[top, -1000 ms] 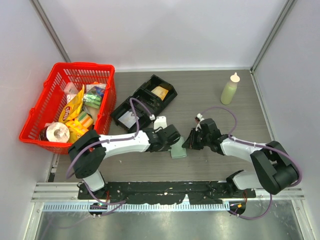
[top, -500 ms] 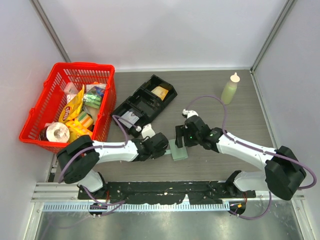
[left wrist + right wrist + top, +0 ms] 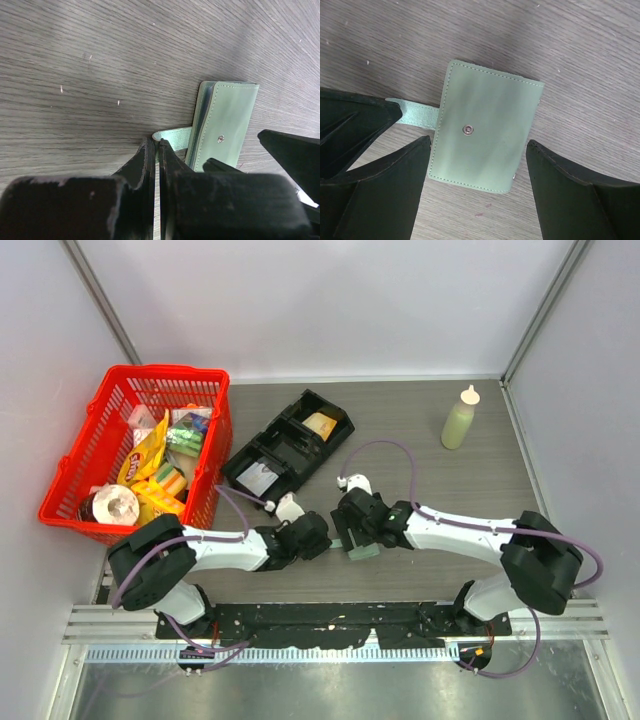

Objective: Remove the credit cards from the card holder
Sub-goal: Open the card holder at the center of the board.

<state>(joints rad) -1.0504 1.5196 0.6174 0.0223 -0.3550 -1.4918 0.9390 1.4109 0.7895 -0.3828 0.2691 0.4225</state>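
Note:
The card holder [image 3: 487, 132] lies folded shut on the table, pale green with a metal snap facing up. Its strap [image 3: 417, 114] sticks out to one side. My left gripper [image 3: 156, 145] is shut on the end of that strap [image 3: 172, 136]. My right gripper [image 3: 477, 155] hangs open just above the holder, one finger [image 3: 405, 170] on each side and neither touching it. In the top view both grippers meet over the holder [image 3: 363, 551] near the front middle of the table. The credit cards are hidden inside the closed holder.
A red basket [image 3: 130, 450] full of packets stands at the left. A black compartment tray [image 3: 290, 445] lies behind the grippers. A pale green squeeze bottle [image 3: 459, 420] stands at the back right.
My right gripper has opened and turned over the holder. The left gripper has turned almost in place, still pinching the strap. The holder shifted slightly nearer.

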